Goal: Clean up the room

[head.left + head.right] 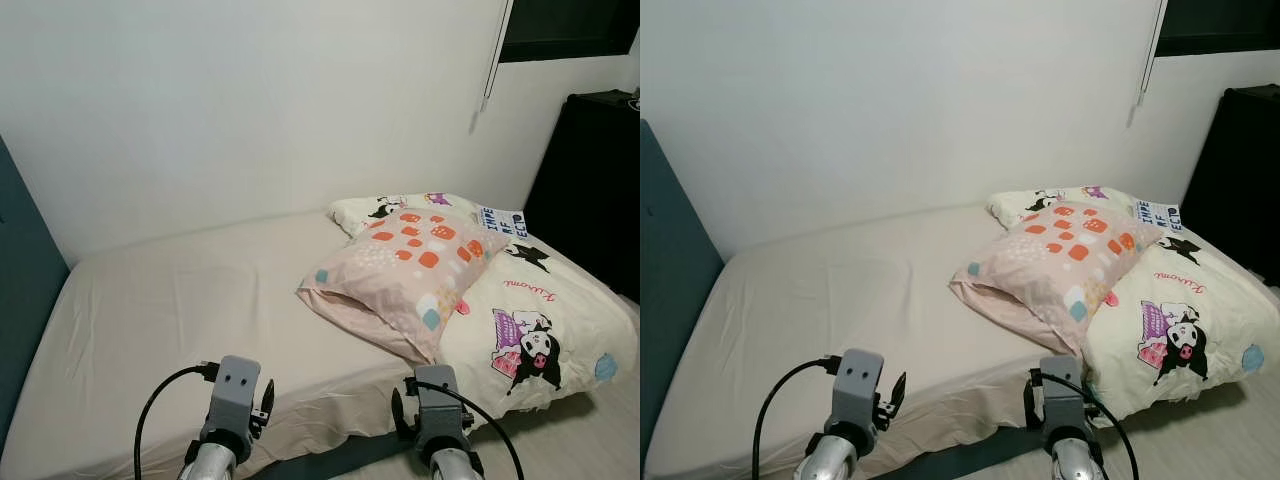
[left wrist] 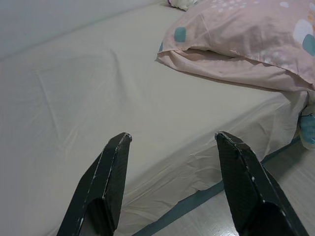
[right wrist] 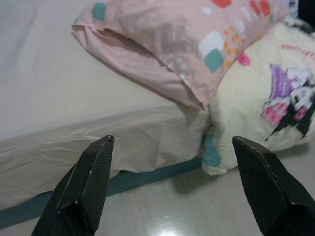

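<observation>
Lying askew on the bed [image 1: 180,300], a pink pillow [image 1: 410,265] with orange and teal patches, its far end propped on a cream cartoon-print blanket [image 1: 545,320] bunched at the bed's right side and spilling toward the floor [image 3: 162,216]. Hovering low before the mattress edge, left gripper [image 2: 170,142] and right gripper [image 3: 172,142], fingers spread wide, pinching nothing. Beyond, white wall [image 1: 250,110] and dark cabinet [image 1: 595,180].

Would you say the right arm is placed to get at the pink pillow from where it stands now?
Probably yes. The right tool is open and aimed at the pink pillow, with only bare sheet and the bed edge between them. The pillow leans on the cartoon blanket, which does not block it.
</observation>
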Available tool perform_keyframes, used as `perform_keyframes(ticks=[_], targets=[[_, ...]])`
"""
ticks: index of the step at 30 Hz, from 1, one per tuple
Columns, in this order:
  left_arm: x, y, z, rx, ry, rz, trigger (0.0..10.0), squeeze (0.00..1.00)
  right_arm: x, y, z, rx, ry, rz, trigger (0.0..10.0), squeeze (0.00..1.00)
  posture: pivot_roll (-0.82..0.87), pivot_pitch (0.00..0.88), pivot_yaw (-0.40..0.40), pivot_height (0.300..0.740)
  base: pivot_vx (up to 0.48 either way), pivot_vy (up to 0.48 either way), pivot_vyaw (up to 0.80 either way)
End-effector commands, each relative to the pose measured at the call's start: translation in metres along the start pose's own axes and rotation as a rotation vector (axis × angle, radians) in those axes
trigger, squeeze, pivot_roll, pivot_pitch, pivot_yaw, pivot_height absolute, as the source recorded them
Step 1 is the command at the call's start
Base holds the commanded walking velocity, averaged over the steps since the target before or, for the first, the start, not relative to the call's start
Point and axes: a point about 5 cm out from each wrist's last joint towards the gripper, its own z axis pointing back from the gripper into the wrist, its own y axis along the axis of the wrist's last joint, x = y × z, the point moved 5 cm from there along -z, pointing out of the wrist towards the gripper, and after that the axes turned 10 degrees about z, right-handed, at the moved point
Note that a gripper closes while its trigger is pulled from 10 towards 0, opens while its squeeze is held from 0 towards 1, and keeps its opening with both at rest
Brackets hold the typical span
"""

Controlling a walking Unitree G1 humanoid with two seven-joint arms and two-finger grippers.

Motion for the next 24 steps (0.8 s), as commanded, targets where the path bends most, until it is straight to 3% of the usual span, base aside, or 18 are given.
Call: perform_keyframes(ticks=[1, 4, 7, 10, 24], targets=[[-0.002, -0.001, 0.002, -0.008, 0.004, -0.012, 10.0, 0.0, -0.001, -0.003, 0.002, -0.014, -0.001, -0.023, 10.0, 0.0, -0.02, 0.019, 0.013, 0.74, 0.0, 0.0, 0.0], [-0.002, -0.001, 0.002, -0.008, 0.004, -0.012, 10.0, 0.0, -0.005, -0.001, 0.001, -0.002, 0.024, -0.018, 10.0, 0.0, -0.02, 0.019, 0.013, 0.74, 0.0, 0.0, 0.0], [-0.002, -0.001, 0.002, -0.007, 0.005, -0.013, 10.0, 0.0, -0.012, 0.0, 0.0, 0.011, 0.047, 0.084, 10.0, 0.0, -0.02, 0.019, 0.013, 0.74, 0.0, 0.0, 0.0], [-0.003, -0.001, 0.002, -0.009, 0.006, -0.015, 10.0, 0.0, -0.011, 0.001, 0.0, 0.013, 0.035, 0.104, 10.0, 0.0, -0.02, 0.016, 0.014, 0.74, 0.0, 0.0, 0.0], [-0.002, -0.002, 0.002, -0.011, 0.001, -0.015, 10.0, 0.0, -0.007, 0.0, 0.0, 0.01, 0.02, 0.112, 10.0, 0.0, -0.03, 0.006, 0.014, 0.74, 0.0, 0.0, 0.0]])
